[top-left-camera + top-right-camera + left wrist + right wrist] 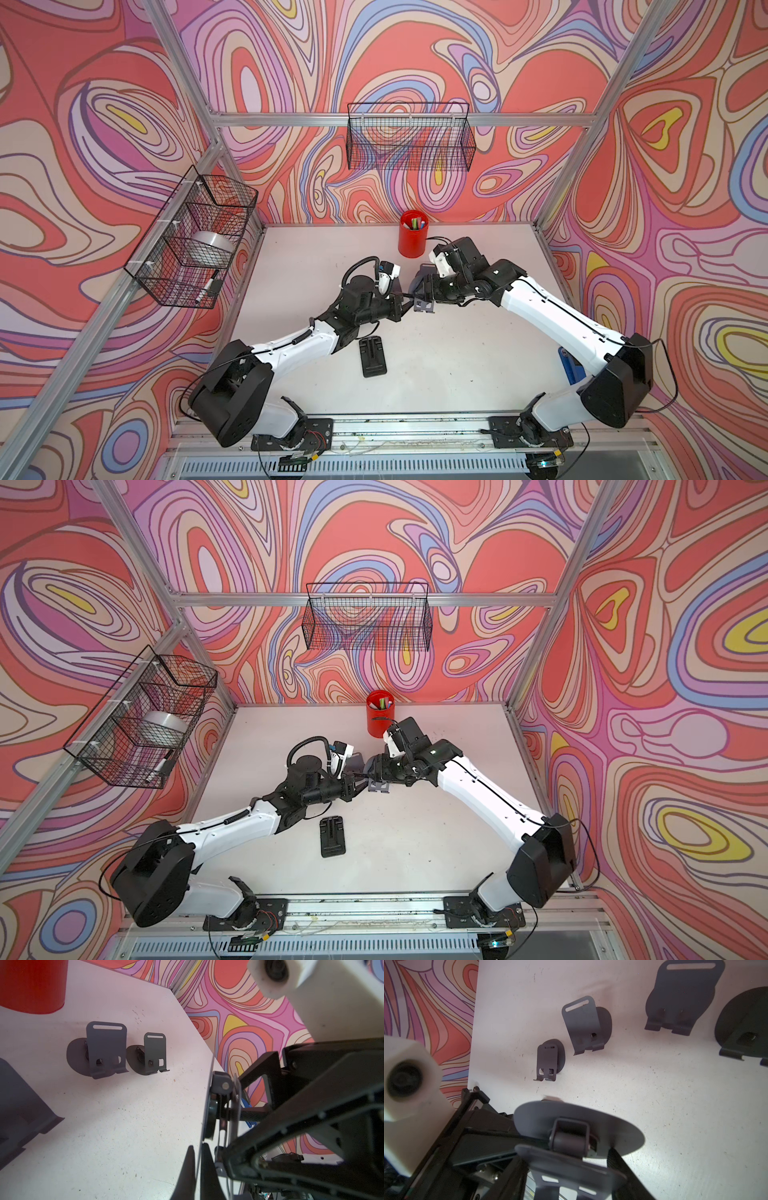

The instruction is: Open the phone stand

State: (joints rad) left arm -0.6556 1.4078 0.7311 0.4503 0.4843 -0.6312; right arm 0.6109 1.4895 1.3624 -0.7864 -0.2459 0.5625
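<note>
A grey phone stand (423, 302) hangs above the table's middle, between both arms. My left gripper (198, 1153) is shut on the thin edge of its round base plate (209, 1118). My right gripper (569, 1167) is closed across the stand's slotted back plate (566, 1164), with one ribbed finger (616, 1159) at the plate's side. The hinge (569, 1138) joins that plate to the base disc (577, 1115), and the two plates stand at an angle to each other. In both top views the two grippers meet tip to tip at the stand (377, 785).
A black folded stand (372, 356) lies flat nearer the front. A red pen cup (412, 232) stands at the back. Wire baskets hang on the back wall (409, 137) and the left wall (195, 241). The wrist views show several other grey stands (106, 1049) (583, 1024) upright on the table.
</note>
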